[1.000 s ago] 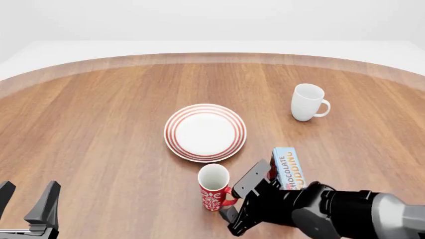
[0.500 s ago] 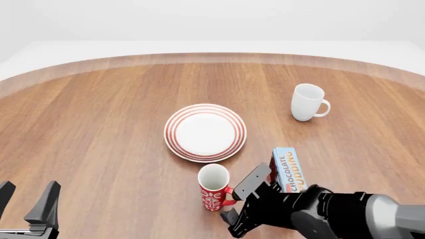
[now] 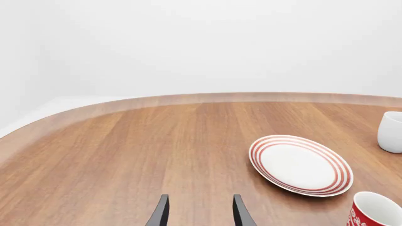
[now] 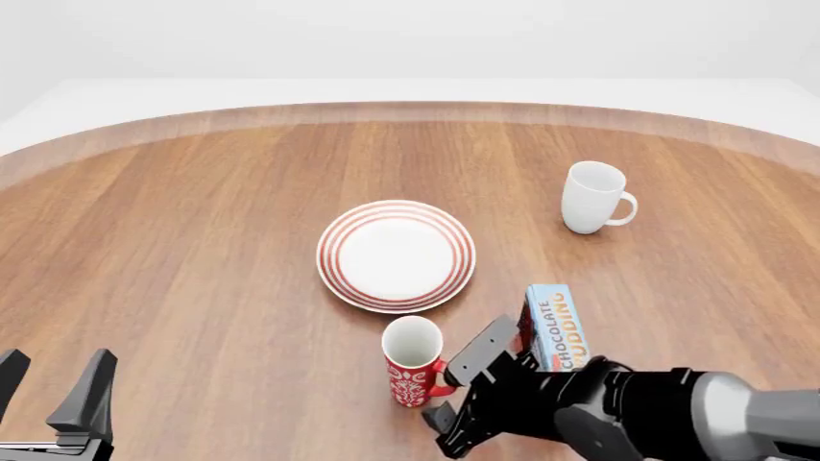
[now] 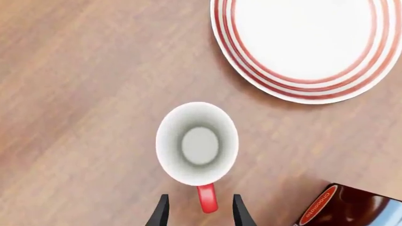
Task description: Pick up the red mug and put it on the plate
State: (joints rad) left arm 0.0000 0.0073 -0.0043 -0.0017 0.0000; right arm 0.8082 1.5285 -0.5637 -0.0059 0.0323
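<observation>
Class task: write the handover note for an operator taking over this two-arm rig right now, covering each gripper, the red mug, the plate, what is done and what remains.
Right gripper: open, its fingers either side of the red mug's handle, nothing gripped.
Left gripper: open, empty, at the near left, away from the task's things.
Red mug: upright on the table, just near of the plate, handle toward the right arm.
Plate: nothing on it.
Done: right arm lined up on the handle.
Left: close on the handle, lift, set the mug on the plate. A chocolate pudding box sits close to the right arm.
</observation>
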